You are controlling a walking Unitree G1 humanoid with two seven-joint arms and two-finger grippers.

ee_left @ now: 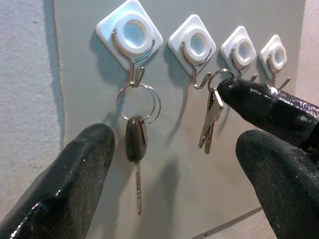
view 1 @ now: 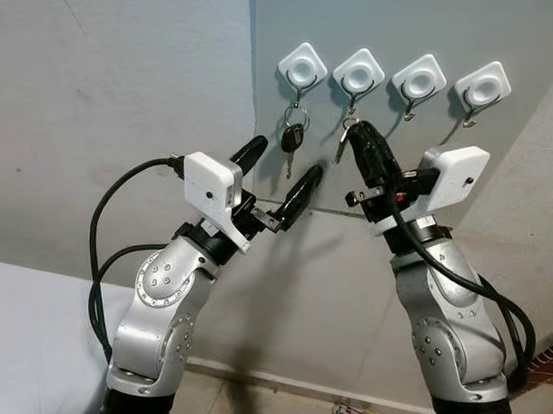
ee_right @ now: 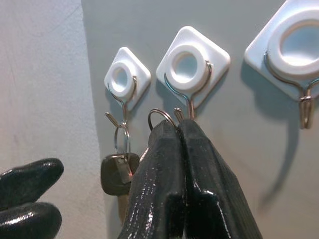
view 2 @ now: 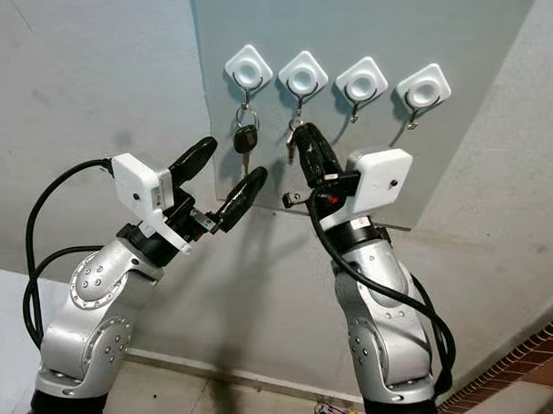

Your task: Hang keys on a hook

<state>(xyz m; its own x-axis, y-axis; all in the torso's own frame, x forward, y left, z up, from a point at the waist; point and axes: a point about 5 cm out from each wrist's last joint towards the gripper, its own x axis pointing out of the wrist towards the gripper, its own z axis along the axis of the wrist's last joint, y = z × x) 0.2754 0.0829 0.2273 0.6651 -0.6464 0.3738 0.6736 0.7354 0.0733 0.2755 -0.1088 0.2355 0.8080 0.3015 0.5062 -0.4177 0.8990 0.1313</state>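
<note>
Four white hooks sit in a row on a grey panel [view 1: 488,27]. From the leftmost hook [view 1: 302,68] hangs a black-headed key [view 1: 293,138] on a ring. My right gripper [view 1: 360,131] is shut on the ring [ee_right: 160,115] of a bunch of silver keys [ee_left: 211,117]. It holds that ring right against the wire tip of the second hook [ee_right: 192,64]; I cannot tell whether the ring is over the wire. My left gripper [view 1: 288,157] stands open just in front of the black key, one finger [ee_left: 75,184] on either side, not touching it.
The third hook [view 1: 418,78] and fourth hook [view 1: 482,85] carry nothing. The panel is fixed to a grey wall [view 1: 118,85]. A white surface [view 1: 36,343] lies low on the left, and a brick edge [view 1: 550,365] shows at the lower right.
</note>
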